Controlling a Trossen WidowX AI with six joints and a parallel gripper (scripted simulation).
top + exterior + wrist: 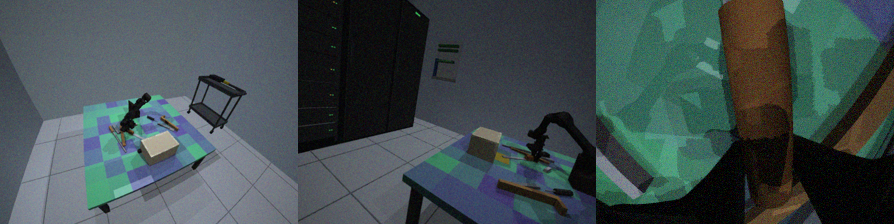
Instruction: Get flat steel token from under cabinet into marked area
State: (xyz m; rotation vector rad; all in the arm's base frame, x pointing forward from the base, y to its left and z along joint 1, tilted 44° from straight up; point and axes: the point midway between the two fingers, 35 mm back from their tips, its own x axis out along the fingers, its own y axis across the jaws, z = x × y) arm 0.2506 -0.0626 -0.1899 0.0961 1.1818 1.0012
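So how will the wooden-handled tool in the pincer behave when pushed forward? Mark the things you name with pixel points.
The tool's brown handle (pixel 130 131) (pixel 758 75) looks rigid, so it should push without flexing. Its rounded sides may let it roll between the pincer's (pixel 768 145) fingers. The long thin metal shaft (pixel 138 136) ahead of the grip could swing sideways if it catches.

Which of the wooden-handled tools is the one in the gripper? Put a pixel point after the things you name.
The tool (pixel 758 75) whose metal blade points at the cabinet (pixel 159 144) (pixel 484 145); the gripper (pixel 129 129) (pixel 536 160) (pixel 762 141) is shut on its handle.

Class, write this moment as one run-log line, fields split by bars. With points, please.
jaws: shut on brown wooden handle (pixel 756 75) | metal blade (pixel 517 158): points toward beige box-shaped cabinet (pixel 161 144) (pixel 484 144) | token: not visible
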